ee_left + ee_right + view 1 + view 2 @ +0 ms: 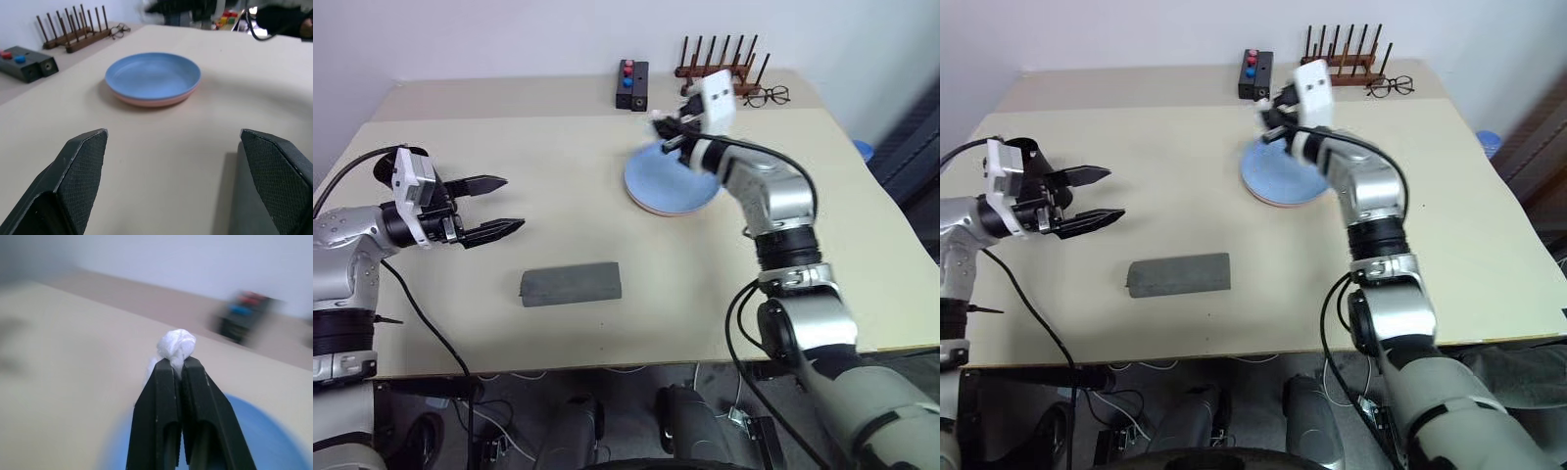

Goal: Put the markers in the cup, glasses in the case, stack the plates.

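Observation:
The light blue plate (651,181) lies stacked on the salmon pink plate (151,102) at the table's far middle. My right gripper (668,137) hovers over the stack's far edge, shut on a small white crumpled wad (177,345) pinched at its fingertips. The grey case (571,284) lies closed near the front of the table. To the left of it my left gripper (504,204) stands open and level, pointing toward the plates with nothing between its fingers (80,166). The markers and the cup are out of view.
A black box with a red and a blue button (631,84) sits at the back edge. Beside it stand a wooden peg rack (720,67) and thin-rimmed clear spectacles (769,95). The table's front edge (607,370) runs just past the case.

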